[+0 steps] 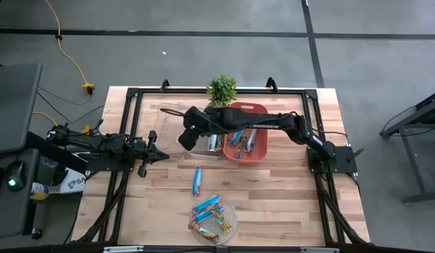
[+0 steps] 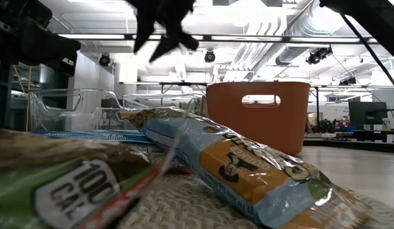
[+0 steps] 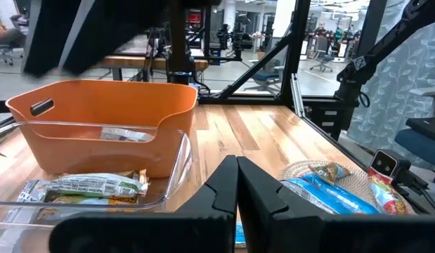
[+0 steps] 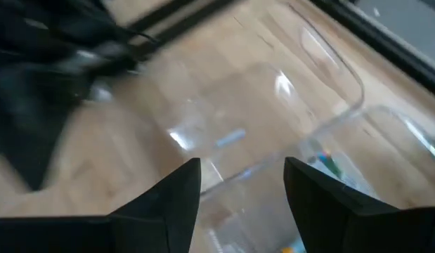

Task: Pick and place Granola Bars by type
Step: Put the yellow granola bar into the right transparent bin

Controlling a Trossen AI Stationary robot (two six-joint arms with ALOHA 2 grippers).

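Right hand [image 4: 242, 176] open above glassy clear bin [image 4: 322, 91].

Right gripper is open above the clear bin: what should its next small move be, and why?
Probably lift the right gripper clear of the clear bin and head toward the blue bar lying alone on the table. Its jaws are open with nothing between them, a bar already lies in the bin, and more bars wait on the woven mat. The left gripper waits shut.

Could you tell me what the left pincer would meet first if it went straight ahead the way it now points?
Probably the clear bin with a bar inside, and the orange basket behind it. The shut left pincer points at the bin's corner, though depth is unclear.
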